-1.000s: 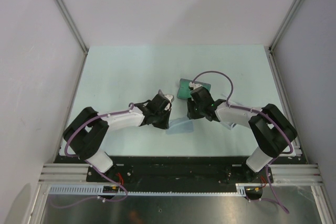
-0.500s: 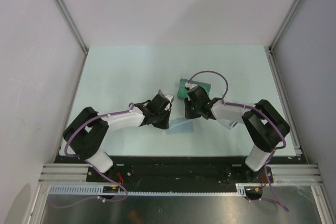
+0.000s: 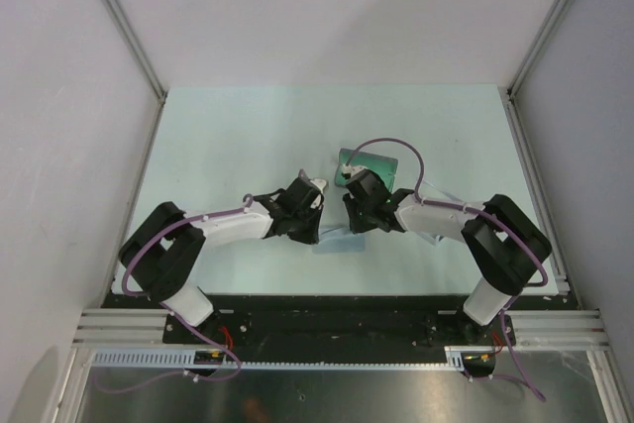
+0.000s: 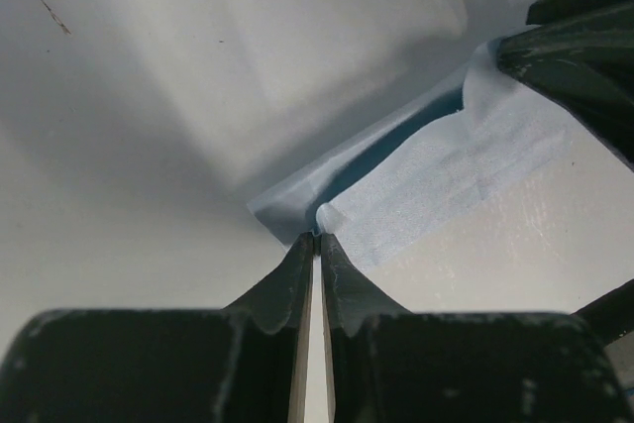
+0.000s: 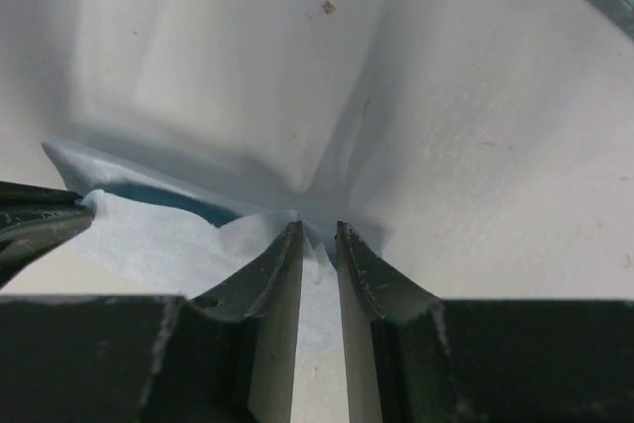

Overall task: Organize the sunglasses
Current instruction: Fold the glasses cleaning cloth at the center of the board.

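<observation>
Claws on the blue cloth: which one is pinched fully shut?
The left claw: its fingers meet on the cloth's corner. The right claw straddles another edge with a visible gap between its fingers.

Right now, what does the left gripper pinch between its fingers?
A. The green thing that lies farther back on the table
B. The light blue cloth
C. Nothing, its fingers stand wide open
B: in the left wrist view the left gripper has its fingers pressed together on a folded edge of the light blue cloth, which lifts off the table there.
</observation>
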